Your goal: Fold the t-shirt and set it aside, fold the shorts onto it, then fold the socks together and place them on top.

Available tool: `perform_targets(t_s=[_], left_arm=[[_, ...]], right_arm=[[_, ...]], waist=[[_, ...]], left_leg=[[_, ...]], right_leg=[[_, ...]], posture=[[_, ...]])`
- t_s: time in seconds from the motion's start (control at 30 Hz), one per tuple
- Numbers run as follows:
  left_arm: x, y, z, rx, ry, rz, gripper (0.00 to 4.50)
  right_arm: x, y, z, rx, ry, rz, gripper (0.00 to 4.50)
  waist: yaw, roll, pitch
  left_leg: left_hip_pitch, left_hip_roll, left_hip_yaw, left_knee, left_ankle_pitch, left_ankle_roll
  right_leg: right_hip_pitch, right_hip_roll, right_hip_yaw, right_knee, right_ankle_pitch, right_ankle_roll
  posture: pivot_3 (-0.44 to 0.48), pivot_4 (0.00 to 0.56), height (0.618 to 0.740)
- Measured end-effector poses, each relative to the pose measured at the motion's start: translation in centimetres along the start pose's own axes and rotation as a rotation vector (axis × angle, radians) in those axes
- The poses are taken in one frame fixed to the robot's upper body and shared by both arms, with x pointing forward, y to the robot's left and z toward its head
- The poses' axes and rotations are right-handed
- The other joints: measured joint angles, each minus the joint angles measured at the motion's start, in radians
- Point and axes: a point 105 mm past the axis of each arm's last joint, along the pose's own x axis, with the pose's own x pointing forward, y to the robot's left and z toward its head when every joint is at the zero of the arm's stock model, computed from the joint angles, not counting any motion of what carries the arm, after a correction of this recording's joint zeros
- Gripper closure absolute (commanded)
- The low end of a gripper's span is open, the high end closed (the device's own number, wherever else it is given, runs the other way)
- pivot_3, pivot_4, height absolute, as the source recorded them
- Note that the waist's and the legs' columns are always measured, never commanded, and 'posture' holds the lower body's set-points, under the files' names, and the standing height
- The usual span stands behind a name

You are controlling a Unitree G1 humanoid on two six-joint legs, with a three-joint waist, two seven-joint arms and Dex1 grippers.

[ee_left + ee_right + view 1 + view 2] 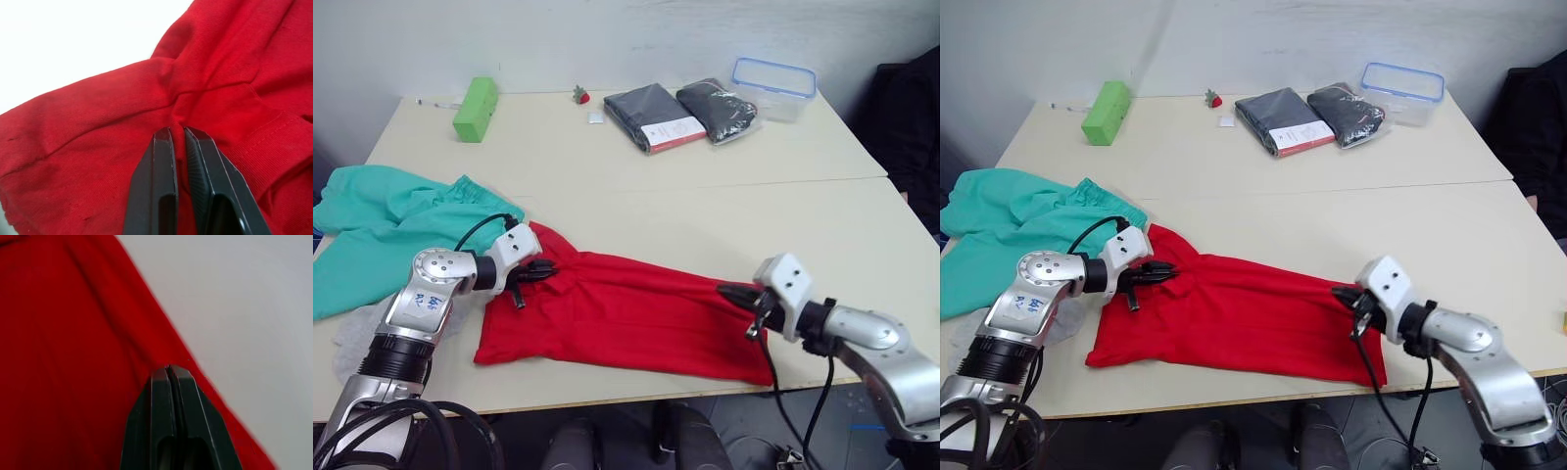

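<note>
Red t-shirt (626, 313); teal shorts (382, 220); grey socks (352, 338).

A broad, pale cream laminate table (705, 211) stands against a plain off-white wall (607, 39). A thin seam crosses the tabletop. Right of the table sits something dark (911, 117). Below its front edge, grey floor (1253, 441) shows.

Arms are formed of rounded silver-grey metal housings joined by black collars, with black cables looped alongside. Each wrist is capped by a white angular block. The left pincer (540, 273) and right pincer (736, 293) are built of two slim black fingers (161, 191), ribbed on the inner faces.
</note>
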Motion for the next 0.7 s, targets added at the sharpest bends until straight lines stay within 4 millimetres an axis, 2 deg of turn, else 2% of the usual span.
perform_targets(t_s=[0.07, 0.2, 0.3, 0.4, 0.53, 0.7], left_arm=[[0.0, -0.1, 0.0, 0.001, 0.001, -0.003, 4.07], [0.0, -0.3, 0.0, 0.011, 0.002, -0.016, 4.07], [-0.1, -0.3, -0.1, 0.016, 0.003, -0.023, 4.07], [-0.1, -0.3, -0.1, 0.020, 0.004, -0.026, 4.07], [-0.2, -0.4, -0.1, 0.018, 0.003, -0.031, 4.07], [-0.5, -0.7, 0.0, -0.005, -0.006, -0.058, 4.07]], right_arm=[[0.2, -0.4, -1.8, 0.018, 0.067, -0.035, 4.50], [-0.7, -0.8, -2.7, -0.019, 0.119, -0.049, 4.50], [-2.8, -1.3, -3.8, -0.038, 0.173, -0.046, 4.50], [-4.0, -2.1, -4.4, -0.041, 0.198, -0.056, 4.50], [-4.9, -3.7, -4.1, 0.031, 0.148, -0.070, 4.50], [-5.1, -5.1, -0.2, 0.069, -0.004, -0.026, 4.50]], waist=[[0.001, 0.000, 0.000], [0.002, -0.002, -0.002], [0.015, -0.003, -0.002], [0.023, -0.006, -0.004], [0.022, -0.005, -0.003], [0.017, -0.002, -0.001]], left_leg=[[0.000, 0.000, 0.000, 0.000, 0.000, 0.000], [0.001, 0.000, 0.000, 0.000, 0.000, 0.000], [0.001, 0.000, 0.000, 0.000, -0.001, 0.001], [0.002, 0.000, 0.000, 0.000, -0.001, 0.001], [0.002, 0.000, -0.001, 0.000, -0.001, 0.002], [0.002, 0.002, 0.000, 0.000, -0.002, 0.001]], right_leg=[[0.000, 0.000, 0.000, 0.000, 0.000, 0.000], [0.000, 0.000, 0.000, -0.001, 0.000, 0.000], [0.001, 0.001, 0.000, -0.001, 0.000, 0.000], [0.003, 0.001, -0.001, -0.005, 0.000, 0.000], [0.004, -0.001, 0.000, -0.006, 0.000, 0.000], [0.001, 0.000, 0.000, -0.005, 0.000, 0.000]], posture=[[0.000, 0.150, 0.740], [0.000, 0.150, 0.740], [0.000, 0.150, 0.740], [0.000, 0.150, 0.740], [0.000, 0.150, 0.740], [0.000, 0.150, 0.740]])
